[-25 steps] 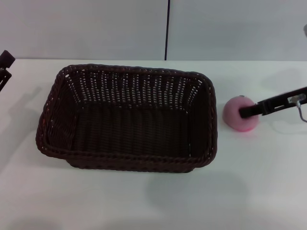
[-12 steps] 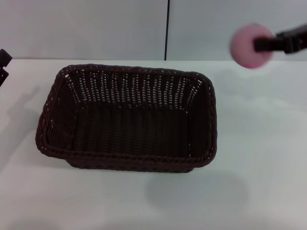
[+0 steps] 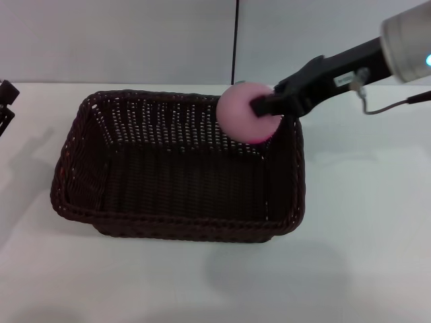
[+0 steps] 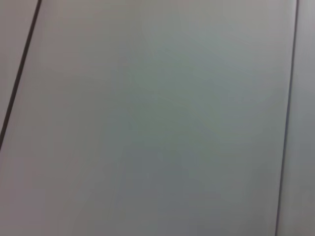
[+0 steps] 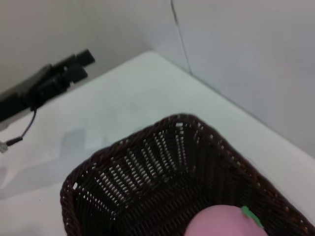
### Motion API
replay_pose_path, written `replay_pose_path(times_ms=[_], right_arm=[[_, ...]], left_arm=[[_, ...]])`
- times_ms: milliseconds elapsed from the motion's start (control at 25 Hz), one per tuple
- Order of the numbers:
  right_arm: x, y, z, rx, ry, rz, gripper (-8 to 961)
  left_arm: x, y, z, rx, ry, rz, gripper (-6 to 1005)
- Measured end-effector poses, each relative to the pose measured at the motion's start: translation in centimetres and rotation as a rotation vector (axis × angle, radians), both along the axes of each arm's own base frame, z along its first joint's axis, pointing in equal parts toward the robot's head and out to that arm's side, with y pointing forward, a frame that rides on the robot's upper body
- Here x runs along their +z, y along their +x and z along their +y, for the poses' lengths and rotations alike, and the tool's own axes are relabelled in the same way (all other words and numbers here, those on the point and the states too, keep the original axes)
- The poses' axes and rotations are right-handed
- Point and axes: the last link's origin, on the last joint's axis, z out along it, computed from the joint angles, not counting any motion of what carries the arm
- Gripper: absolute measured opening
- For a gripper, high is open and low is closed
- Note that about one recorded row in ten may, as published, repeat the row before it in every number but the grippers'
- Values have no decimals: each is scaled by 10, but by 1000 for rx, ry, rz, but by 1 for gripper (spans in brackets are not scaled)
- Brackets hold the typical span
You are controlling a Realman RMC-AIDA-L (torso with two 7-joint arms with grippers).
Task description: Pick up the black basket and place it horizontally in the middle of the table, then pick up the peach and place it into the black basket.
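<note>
The black basket point(image 3: 178, 165) lies lengthwise across the middle of the white table point(image 3: 363, 222), open side up and empty. My right gripper point(image 3: 259, 108) is shut on the pink peach point(image 3: 244, 113) and holds it in the air above the basket's far right corner. In the right wrist view the peach point(image 5: 221, 222) shows with its green stem nub just above the basket point(image 5: 162, 182). My left gripper point(image 3: 5, 97) is parked at the far left edge of the table, also seen in the right wrist view point(image 5: 54, 81).
A pale wall with a dark vertical seam point(image 3: 235, 40) stands behind the table. The left wrist view shows only the wall.
My right gripper lifted the peach off the table to the right of the basket, raised it, then carried it left to above the basket's far right corner. The left arm stayed still.
</note>
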Motion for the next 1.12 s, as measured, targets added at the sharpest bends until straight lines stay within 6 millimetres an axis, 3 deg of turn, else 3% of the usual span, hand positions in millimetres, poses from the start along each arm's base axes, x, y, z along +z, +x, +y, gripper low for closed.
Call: replay_pose_path(times_ms=[200, 640, 760, 840, 920, 960, 1120], right_arm=[[-14, 3, 4, 4, -23, 24, 85], [-15, 8, 2, 24, -25, 64, 473], [-9, 10, -2, 62, -2, 121, 672], [3, 19, -4, 85, 67, 173, 677], [20, 47, -7, 79, 235, 286, 681], [20, 47, -7, 79, 235, 286, 683], [33, 102, -18, 61, 520, 485, 693]], left_arm=[[-2, -3, -3, 13, -3, -5, 607], [-1, -4, -4, 15, -3, -6, 610], [0, -6, -4, 22, 3, -1, 612], [0, -7, -5, 29, 7, -6, 612], [5, -18, -13, 76, 46, -6, 611], [7, -22, -17, 93, 66, 2, 611], [9, -29, -25, 121, 106, 23, 610]])
